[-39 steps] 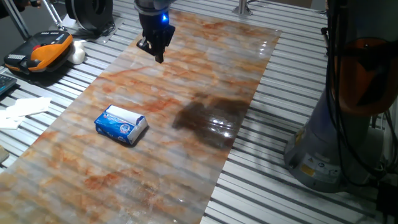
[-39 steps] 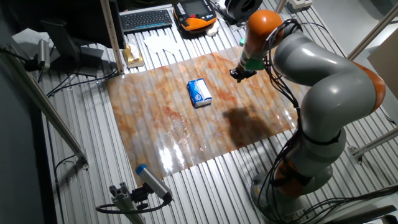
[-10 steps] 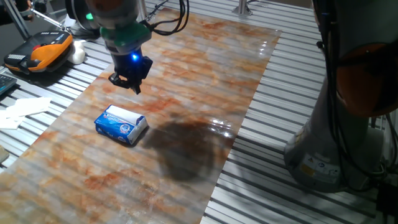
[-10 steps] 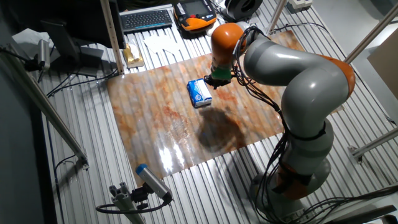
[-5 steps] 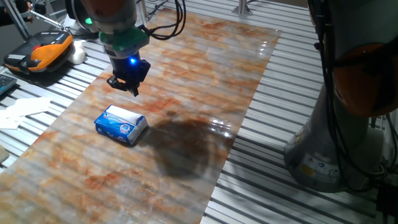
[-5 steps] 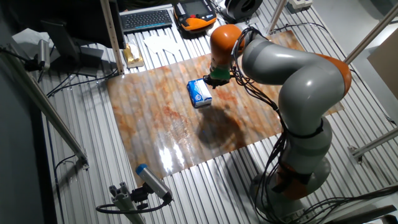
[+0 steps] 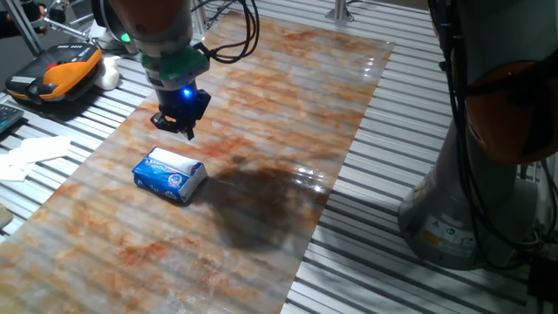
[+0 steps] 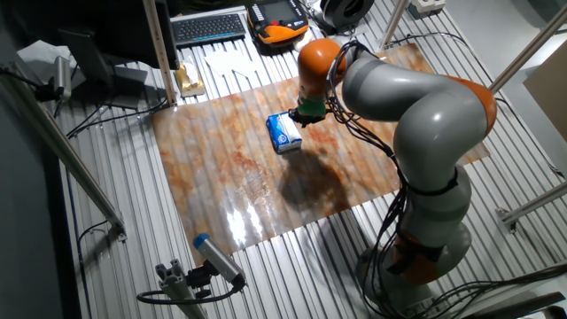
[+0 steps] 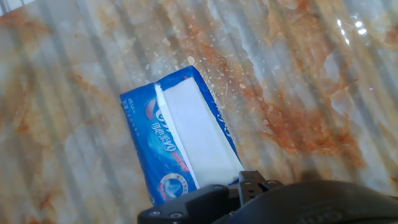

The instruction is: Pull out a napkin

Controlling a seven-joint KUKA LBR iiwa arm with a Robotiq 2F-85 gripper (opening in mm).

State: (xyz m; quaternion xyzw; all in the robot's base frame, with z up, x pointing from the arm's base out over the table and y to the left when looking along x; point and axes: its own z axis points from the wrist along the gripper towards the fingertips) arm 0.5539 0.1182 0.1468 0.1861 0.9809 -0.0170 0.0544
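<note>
The gripper (image 7: pixel 185 129), finger gap unclear, is hovering above the blue tissue pack (image 7: pixel 169 174); descending should target its white napkin (image 9: pixel 198 140) strip.

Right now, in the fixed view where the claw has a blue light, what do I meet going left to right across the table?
Orange-and-black handheld device → blue-and-white plastic tissue pack → dark shadow patch on the marbled mat → grey robot base.

A: where's the napkin (image 9: pixel 198 142) at?
B: still folded in the blue tissue pack (image 7: pixel 169 174), only a white strip showing along its top. pack lies flat on the marbled sheet (image 7: pixel 261 113).
</note>
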